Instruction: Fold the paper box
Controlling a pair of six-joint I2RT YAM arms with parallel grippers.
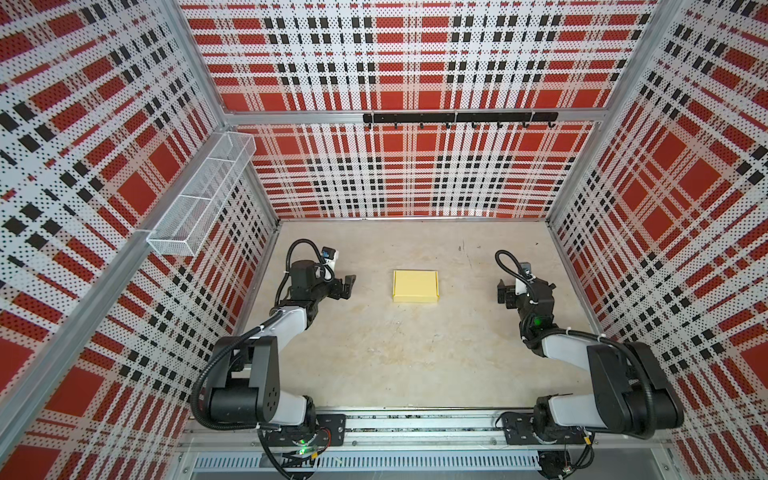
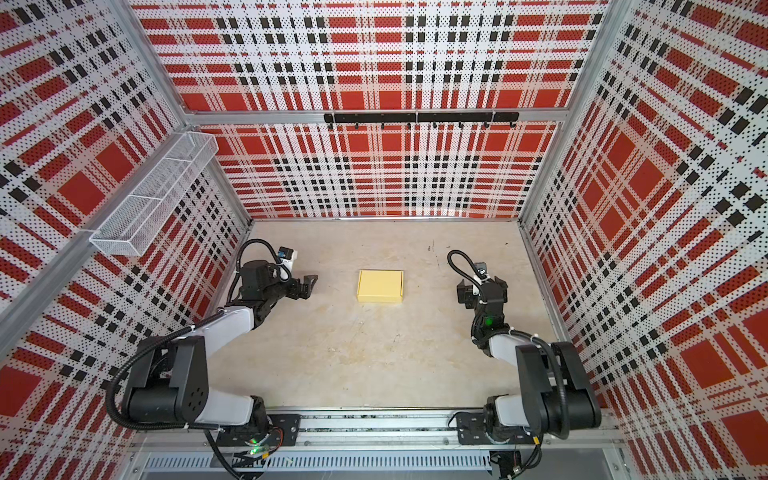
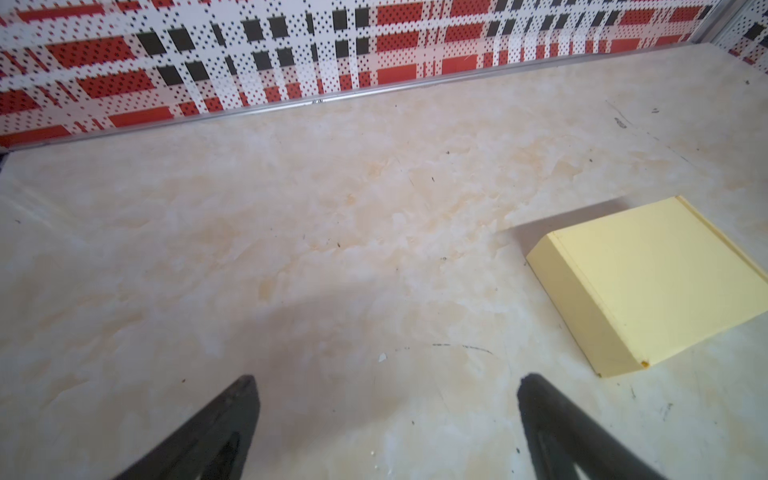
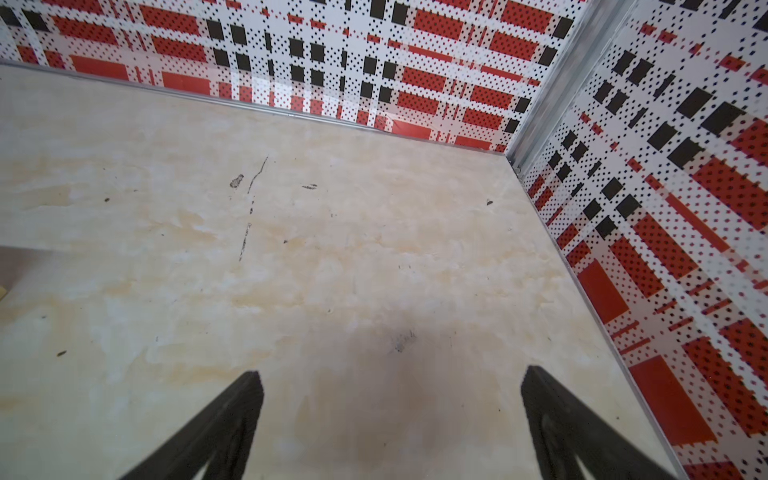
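Your paper box (image 1: 415, 286) lies closed and flat near the middle of the table (image 1: 395, 357), folded into a shallow rectangle. Your left gripper (image 3: 386, 382) is spread wide and empty, left of the box and clear of it. Your right gripper (image 4: 390, 376) is just as wide, holding nothing, over bare table to the box's right; the yellow sliver at its wrist view's edge may be the box

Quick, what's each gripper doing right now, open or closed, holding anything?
Left gripper: open, empty, clear of the paper box.
Right gripper: open, empty.
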